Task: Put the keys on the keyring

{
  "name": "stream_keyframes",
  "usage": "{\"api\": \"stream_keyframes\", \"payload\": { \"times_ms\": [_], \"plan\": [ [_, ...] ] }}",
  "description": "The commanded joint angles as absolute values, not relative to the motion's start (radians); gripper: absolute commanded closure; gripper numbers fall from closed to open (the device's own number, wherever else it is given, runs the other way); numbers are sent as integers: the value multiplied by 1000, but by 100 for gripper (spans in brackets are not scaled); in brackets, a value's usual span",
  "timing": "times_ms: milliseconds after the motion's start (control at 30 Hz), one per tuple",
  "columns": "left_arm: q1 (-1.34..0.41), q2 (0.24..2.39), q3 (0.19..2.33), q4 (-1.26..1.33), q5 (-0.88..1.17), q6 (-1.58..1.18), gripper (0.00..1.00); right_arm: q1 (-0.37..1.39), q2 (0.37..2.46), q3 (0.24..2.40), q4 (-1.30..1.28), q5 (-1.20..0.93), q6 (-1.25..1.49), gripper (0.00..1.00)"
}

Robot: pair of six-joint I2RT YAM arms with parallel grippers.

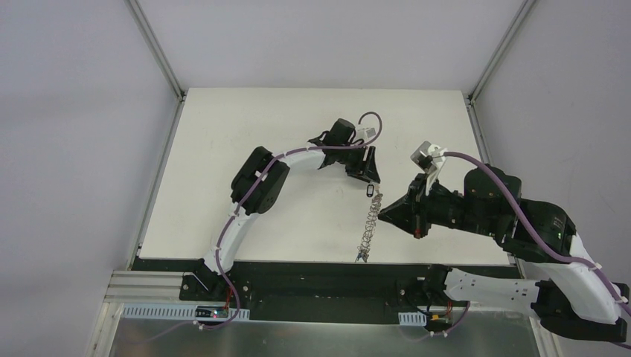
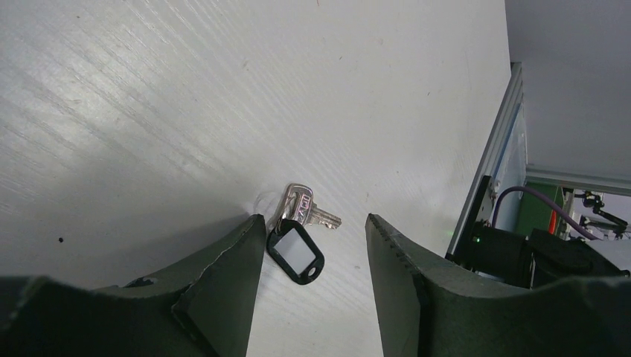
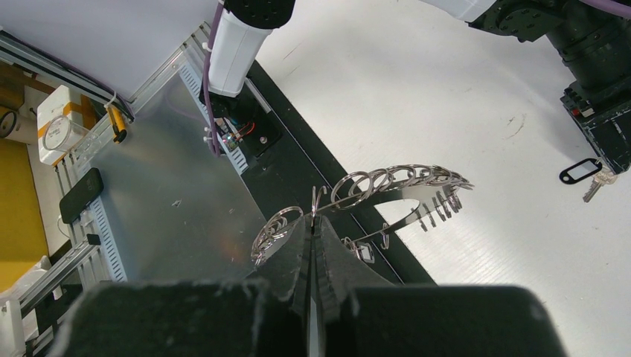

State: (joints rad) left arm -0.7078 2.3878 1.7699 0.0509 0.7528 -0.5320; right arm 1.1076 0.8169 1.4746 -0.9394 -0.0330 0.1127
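A silver key [image 2: 306,207] with a black oblong tag [image 2: 296,251] lies flat on the white table [image 2: 186,111]. My left gripper [image 2: 313,219] is open just above it, the key between the fingers and close to the left one. From above, the key [image 1: 370,191] lies just below the left gripper [image 1: 368,172]. My right gripper [image 3: 312,220] is shut on the rim of the keyring [image 3: 405,195], holding it on edge with its wire loops fanned out. A small tagged key [image 3: 362,251] hangs from the ring. The keyring [image 1: 370,223] stands edge-on by the right gripper [image 1: 384,214].
A black strip [image 1: 312,269] runs along the table's near edge, with a metal plate [image 3: 178,201] beyond it. Aluminium frame rails [image 1: 160,52] bound the table's sides. The left arm's fingers [image 3: 604,141] show at the right wrist view's right edge.
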Motion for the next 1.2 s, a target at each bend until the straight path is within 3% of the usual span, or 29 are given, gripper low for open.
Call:
{"api": "stream_keyframes", "payload": {
  "times_ms": [0,633,967,1100,1167],
  "plan": [
    [-715,2426,1812,25,741,-504,48,1108,801,1472,-885,-44,117,100],
    [-731,2421,1737,118,820,-525,61,1108,805,1466,-877,-63,118,100],
    [-732,2417,1718,138,831,-527,80,1109,810,1471,-879,-67,123,100],
    [-731,2415,1710,138,824,-521,100,1108,816,1474,-878,-67,124,100],
    [-731,2401,1699,143,817,-515,100,1108,817,1474,-878,-65,124,100]
  ]
}}
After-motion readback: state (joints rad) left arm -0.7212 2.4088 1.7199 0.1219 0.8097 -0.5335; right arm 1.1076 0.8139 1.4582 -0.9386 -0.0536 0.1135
